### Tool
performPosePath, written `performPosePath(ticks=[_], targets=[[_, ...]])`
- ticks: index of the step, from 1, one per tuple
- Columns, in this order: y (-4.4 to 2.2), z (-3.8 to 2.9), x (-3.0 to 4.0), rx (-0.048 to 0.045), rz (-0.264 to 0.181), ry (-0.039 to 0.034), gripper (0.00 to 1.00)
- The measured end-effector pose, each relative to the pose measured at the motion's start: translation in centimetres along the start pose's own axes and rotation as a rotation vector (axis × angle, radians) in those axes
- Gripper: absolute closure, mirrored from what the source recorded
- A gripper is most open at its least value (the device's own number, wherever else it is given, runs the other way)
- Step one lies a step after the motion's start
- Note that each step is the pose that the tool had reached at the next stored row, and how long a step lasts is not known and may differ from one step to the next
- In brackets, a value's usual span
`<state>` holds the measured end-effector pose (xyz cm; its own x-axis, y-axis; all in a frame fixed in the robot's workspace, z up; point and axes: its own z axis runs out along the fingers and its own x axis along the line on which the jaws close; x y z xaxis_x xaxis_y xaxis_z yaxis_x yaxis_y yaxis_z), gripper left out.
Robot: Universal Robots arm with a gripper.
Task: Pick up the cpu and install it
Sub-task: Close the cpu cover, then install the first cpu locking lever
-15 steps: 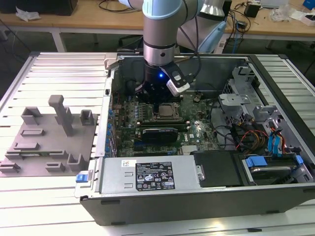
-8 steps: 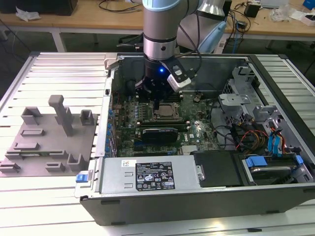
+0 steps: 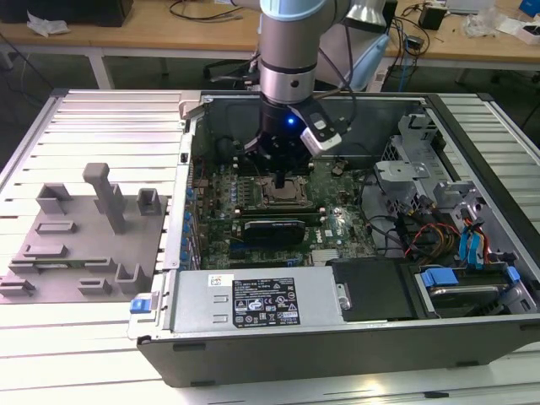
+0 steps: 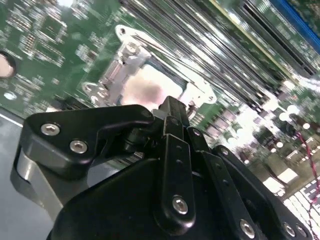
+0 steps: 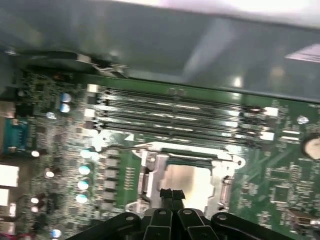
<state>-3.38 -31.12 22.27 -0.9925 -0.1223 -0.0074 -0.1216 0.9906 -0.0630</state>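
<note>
The cpu [image 3: 283, 196] is a pale silver square lying flat inside the metal socket frame [image 5: 150, 172] on the green motherboard [image 3: 337, 221]. It also appears in both wrist views, as the cpu [image 5: 189, 181] and cpu [image 4: 145, 89]. My gripper [image 3: 278, 179] hangs straight down over the socket, inside the open computer case. Its black fingers [image 5: 165, 195] are pressed together, shut, with nothing between them, and their tips sit just above one edge of the chip. My gripper [image 4: 172, 107] hides part of the cpu.
A long black expansion card [image 3: 270, 229] lies just in front of the socket, with the power supply [image 3: 257, 299] beyond it. Memory slots [image 5: 175, 112] run along the socket's other side. Cables and drive cages [image 3: 430, 232] crowd the exterior view's right. A grey fixture tray [image 3: 76, 245] sits outside the case.
</note>
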Motion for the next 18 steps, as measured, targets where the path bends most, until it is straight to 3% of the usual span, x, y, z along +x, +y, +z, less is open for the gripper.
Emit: performPosePath(ticks=[2, 5, 8, 18], targets=[[-0.06, 0.01, -0.47, 0.0000, 0.000, 0.0000, 0.89], [-0.06, -0.06, -0.48, 0.0001, 0.000, 0.0001, 0.89], [-0.16, -1.57, -0.49, 0.0001, 0.000, 0.0001, 0.89], [-0.17, -1.70, -0.49, -0.0001, 0.000, 0.0000, 0.89]])
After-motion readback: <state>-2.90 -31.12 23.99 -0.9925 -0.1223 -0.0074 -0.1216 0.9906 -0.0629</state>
